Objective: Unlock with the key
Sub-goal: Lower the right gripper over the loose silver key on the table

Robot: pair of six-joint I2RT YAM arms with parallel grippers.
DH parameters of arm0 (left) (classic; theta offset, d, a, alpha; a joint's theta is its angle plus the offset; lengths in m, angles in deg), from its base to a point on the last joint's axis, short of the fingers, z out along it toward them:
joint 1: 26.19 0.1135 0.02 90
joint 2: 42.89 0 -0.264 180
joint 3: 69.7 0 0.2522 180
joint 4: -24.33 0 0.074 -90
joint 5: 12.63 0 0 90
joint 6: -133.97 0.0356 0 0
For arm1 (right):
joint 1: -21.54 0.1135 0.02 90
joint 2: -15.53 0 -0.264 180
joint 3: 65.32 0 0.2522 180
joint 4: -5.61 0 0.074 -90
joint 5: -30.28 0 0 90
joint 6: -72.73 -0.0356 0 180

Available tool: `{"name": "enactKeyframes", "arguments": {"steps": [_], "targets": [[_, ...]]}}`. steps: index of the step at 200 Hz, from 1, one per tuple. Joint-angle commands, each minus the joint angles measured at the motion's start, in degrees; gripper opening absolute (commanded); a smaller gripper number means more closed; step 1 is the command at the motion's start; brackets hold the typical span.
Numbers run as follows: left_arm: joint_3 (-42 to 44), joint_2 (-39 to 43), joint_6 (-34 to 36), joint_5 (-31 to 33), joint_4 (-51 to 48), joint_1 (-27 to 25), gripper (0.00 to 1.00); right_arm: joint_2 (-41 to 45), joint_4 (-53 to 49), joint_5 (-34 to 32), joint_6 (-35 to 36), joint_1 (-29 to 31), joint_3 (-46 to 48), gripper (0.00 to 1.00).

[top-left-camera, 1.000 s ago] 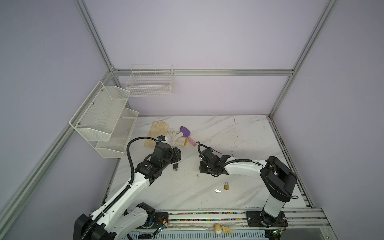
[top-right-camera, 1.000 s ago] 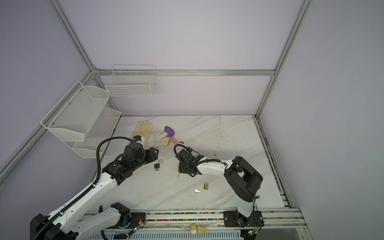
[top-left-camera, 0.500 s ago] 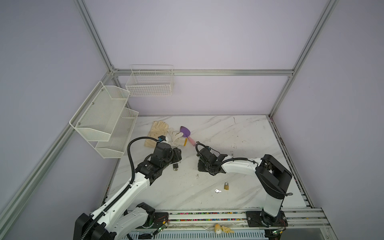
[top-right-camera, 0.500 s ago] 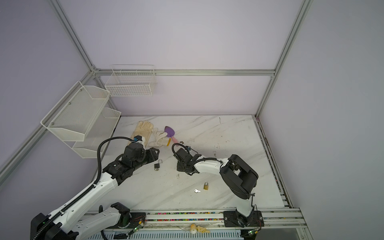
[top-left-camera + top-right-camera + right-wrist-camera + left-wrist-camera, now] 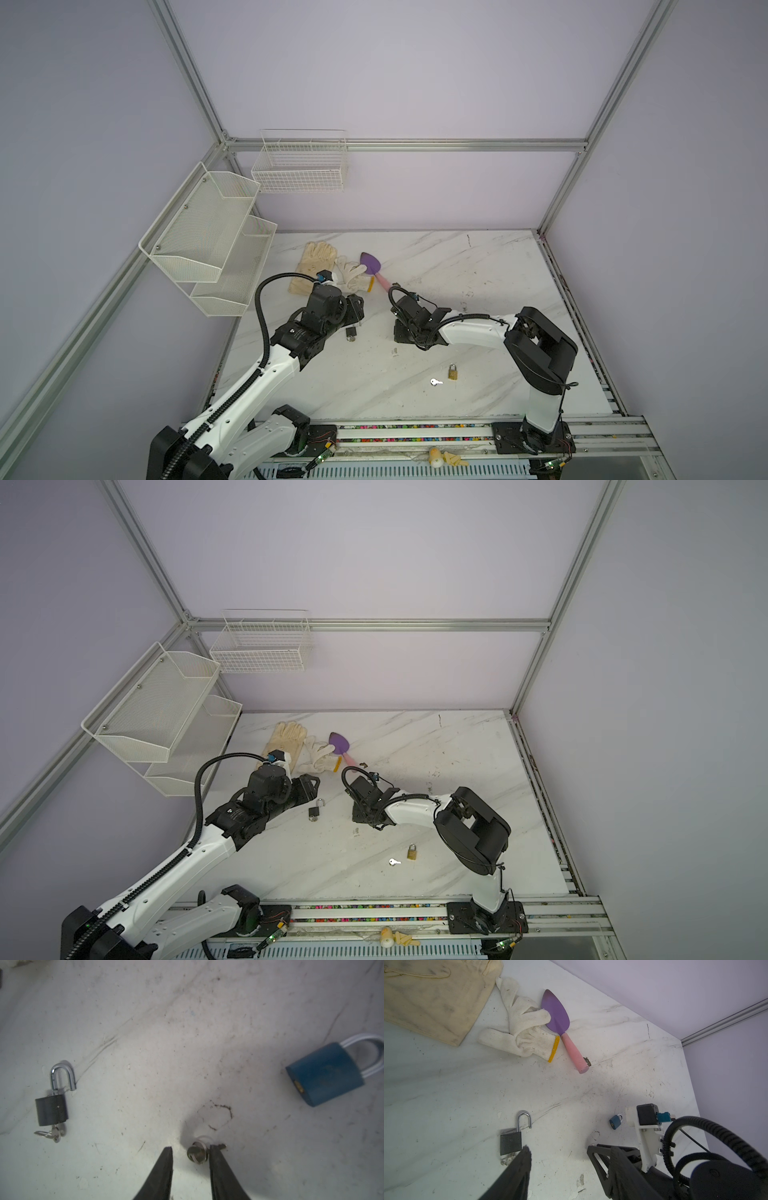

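At the left a mesh shelf (image 5: 208,241) is hanging on the wall, while a tan glove (image 5: 313,266), a knit glove (image 5: 353,274) and a purple trowel (image 5: 371,262) are lying on the marble table (image 5: 478,270). A white mark (image 5: 293,331) is showing on the left arm, too small to read. The left gripper (image 5: 557,1149) is hanging released, its fingers wide apart around nothing. It is well above the table near the black padlock (image 5: 510,1142), which is lying flat with its shackle sprung and a key bunch (image 5: 507,1160) sitting in its base. Further right, the right gripper (image 5: 190,1148) is straddling the small key (image 5: 197,1153) on the table, not yet clenched: one finger is sitting close against it and the other is standing clear. The blue padlock (image 5: 325,1074), shackle closed, is lying nearby and showing only in the wrist views. The silver key (image 5: 435,382) and brass padlock (image 5: 453,372) are showing only in the top views.
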Motion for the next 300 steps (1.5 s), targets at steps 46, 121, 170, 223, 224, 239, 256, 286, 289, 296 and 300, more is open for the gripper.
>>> {"name": "enactKeyframes", "arguments": {"steps": [46, 121, 170, 223, 224, 239, 256, 286, 289, 296, 300], "targets": [[3.0, 0.2, -0.9, -1.0, 2.5, 0.3, 0.60, -1.5, -1.3, -1.0, 1.5, 0.3, -2.8, 0.29], [3.1, 0.3, -0.9, -1.3, 2.7, 0.3, 0.61, -3.3, -3.0, -1.6, 3.4, 0.3, -3.8, 0.24], [3.2, 0.1, -1.2, -1.7, 2.9, 0.4, 0.61, -4.1, -4.2, -3.0, 4.9, 0.3, -3.9, 0.24], [3.3, 0.0, -1.4, -2.1, 3.4, 0.3, 0.61, -3.9, -5.2, -4.2, 6.0, 0.4, -4.0, 0.19], [3.3, -0.1, -1.4, -2.1, 3.3, 0.3, 0.61, -3.9, -5.3, -4.2, 6.1, 0.4, -4.0, 0.19], [3.3, -0.2, -1.6, -2.5, 3.5, 0.3, 0.61, -3.6, -5.4, -4.3, 6.7, 0.6, -4.2, 0.19], [3.3, -0.4, -1.7, -2.8, 3.7, 0.3, 0.61, -3.6, -5.9, -4.9, 7.2, 0.8, -4.2, 0.19], [3.2, -0.6, -1.8, -3.1, 3.9, 0.3, 0.61, -3.2, -5.6, -4.7, 7.7, 1.3, -4.1, 0.17], [3.2, -0.7, -1.8, -3.1, 4.0, 0.3, 0.61, -3.1, -5.6, -4.7, 7.8, 1.5, -4.2, 0.17], [3.2, -0.8, -1.9, -3.2, 4.0, 0.3, 0.61, -3.0, -5.5, -4.8, 7.7, 1.6, -4.3, 0.17], [3.2, -0.8, -1.9, -3.3, 4.0, 0.3, 0.61, -3.1, -5.6, -4.8, 7.7, 1.7, -4.3, 0.17]]}}
